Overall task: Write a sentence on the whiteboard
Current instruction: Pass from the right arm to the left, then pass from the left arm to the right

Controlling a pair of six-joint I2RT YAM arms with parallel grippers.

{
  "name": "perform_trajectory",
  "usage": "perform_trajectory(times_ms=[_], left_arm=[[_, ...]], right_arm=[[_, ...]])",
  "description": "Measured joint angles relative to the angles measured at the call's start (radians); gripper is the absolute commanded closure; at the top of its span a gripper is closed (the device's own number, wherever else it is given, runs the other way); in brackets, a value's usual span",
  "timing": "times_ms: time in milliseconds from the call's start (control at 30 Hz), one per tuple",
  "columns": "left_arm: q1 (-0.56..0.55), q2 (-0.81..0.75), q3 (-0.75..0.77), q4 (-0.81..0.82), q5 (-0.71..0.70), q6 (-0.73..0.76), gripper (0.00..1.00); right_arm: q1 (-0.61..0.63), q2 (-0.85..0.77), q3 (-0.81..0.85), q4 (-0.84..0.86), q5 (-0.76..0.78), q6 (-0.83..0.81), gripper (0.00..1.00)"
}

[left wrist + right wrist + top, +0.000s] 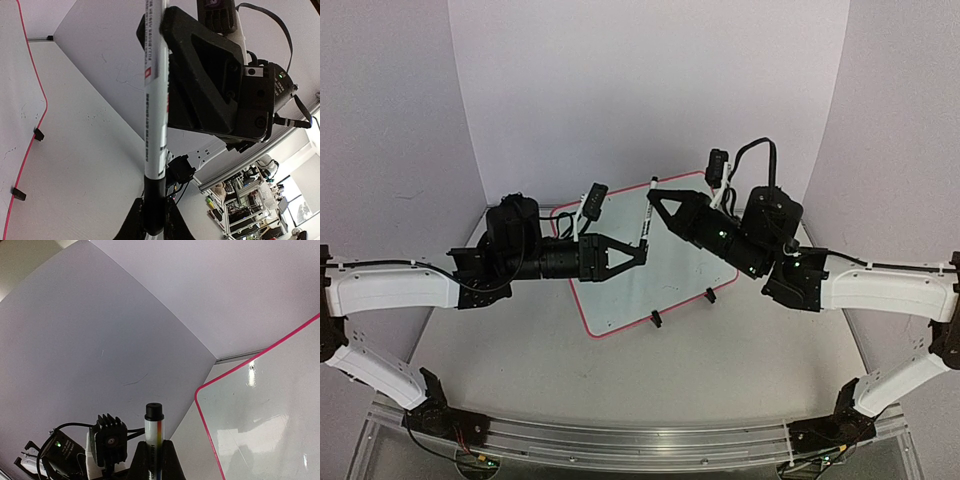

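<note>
A lab: cluttered equipment racks (247, 212) beyond white backdrop panels (650, 80).

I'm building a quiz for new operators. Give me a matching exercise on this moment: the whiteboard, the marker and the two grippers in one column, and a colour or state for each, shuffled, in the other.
Column one
A. whiteboard
B. marker
C. left gripper
D. right gripper

Column two
1. shut on the marker's end nearer the arm bases
2. white with a pink-red rim
3. shut on the marker farther from the arm bases
4. held between both grippers

Pairs: A-2, B-4, C-1, D-3.
</note>
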Motion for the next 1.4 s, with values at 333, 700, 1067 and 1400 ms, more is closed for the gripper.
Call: perform_trajectory(times_ms=[333,700,1067,1400], left_arm=[[-0.001,0.005,0.0,-0.03,0.0,0.012,1.0],[0.0,-0.033,0.156,-0.554,0.078,0.296,1.0],[0.003,0.113,0.396,-1.051,0.319,0.714,1.0],[0.003,0.17,0.455,-1.155,0.421,0.828,1.0]], right_arm=[[0.002,-0.02,-0.012,-0.051,0.018,-0.011,0.38],[-0.047,-0.127,0.171,-0.599,-0.054,-0.242,0.2],[-0.168,-0.077,0.331,-1.031,-0.551,-0.397,0.17],[-0.167,0.024,0.335,-1.156,-0.837,-0.463,0.23]])
